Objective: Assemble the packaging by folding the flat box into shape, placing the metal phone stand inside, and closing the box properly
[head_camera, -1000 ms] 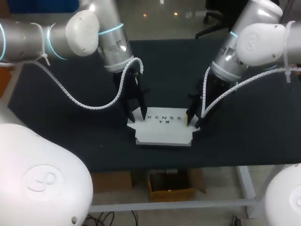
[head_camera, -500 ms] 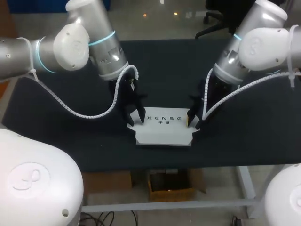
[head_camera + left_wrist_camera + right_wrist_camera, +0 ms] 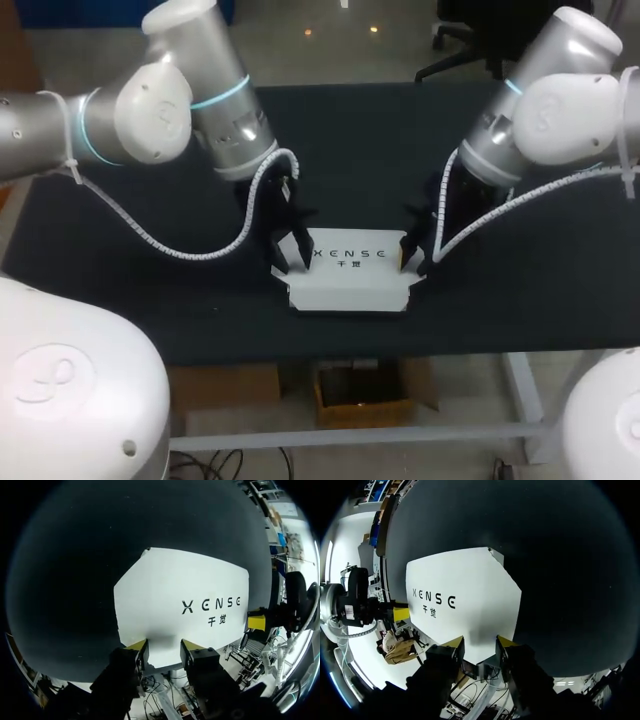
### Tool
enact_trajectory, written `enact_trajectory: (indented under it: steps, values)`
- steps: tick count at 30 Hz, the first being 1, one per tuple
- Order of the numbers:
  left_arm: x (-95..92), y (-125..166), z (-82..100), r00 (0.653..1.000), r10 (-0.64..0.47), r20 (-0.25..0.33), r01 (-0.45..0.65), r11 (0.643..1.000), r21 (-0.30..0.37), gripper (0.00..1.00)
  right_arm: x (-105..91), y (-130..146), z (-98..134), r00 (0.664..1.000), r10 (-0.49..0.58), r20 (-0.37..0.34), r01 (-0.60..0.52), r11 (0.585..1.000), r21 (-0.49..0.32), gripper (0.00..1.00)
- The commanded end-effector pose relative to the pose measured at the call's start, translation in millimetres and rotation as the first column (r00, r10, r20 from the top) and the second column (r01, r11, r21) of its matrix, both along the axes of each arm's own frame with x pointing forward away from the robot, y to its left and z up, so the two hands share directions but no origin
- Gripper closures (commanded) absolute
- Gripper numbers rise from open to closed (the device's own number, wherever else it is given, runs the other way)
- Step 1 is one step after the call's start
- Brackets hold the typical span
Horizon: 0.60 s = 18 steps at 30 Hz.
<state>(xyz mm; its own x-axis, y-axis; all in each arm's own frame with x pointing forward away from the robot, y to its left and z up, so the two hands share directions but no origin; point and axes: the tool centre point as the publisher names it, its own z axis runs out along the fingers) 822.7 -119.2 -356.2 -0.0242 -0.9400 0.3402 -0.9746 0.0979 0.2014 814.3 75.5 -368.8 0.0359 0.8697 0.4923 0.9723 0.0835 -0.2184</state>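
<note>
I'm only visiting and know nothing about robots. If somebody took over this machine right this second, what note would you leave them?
Left gripper: open, fingertips down at the left end of the box.
Right gripper: open, fingertips down at the box's right end.
Box: white, partly folded, with its printed side up off the dark table, near the front edge.
Done: some folding shows so far.
Left: fold the box into shape, put the phone stand in (none in view), close it.
</note>
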Motion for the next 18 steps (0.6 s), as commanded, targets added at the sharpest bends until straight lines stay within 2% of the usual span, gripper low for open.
enact_trajectory:
  steps: [1, 8, 18]
  values:
    - [-3.8, -3.1, -1.9, 1.000, -0.003, 0.012, 0.003, 1.000, 0.000, 0.57, -4.5, -1.3, -1.5, 0.999, -0.018, 0.027, 0.018, 1.000, 0.001, 0.61]
    - [-9.8, -1.7, -3.6, 0.999, -0.009, 0.054, 0.010, 1.000, -0.020, 0.57, -7.7, -0.8, -1.3, 0.994, -0.043, 0.103, 0.042, 0.999, 0.018, 0.60]
    - [-12.7, 4.3, -7.4, 0.992, -0.004, 0.129, 0.011, 0.998, -0.060, 0.56, -10.1, 0.7, -2.2, 0.989, -0.061, 0.133, 0.057, 0.998, 0.035, 0.61]
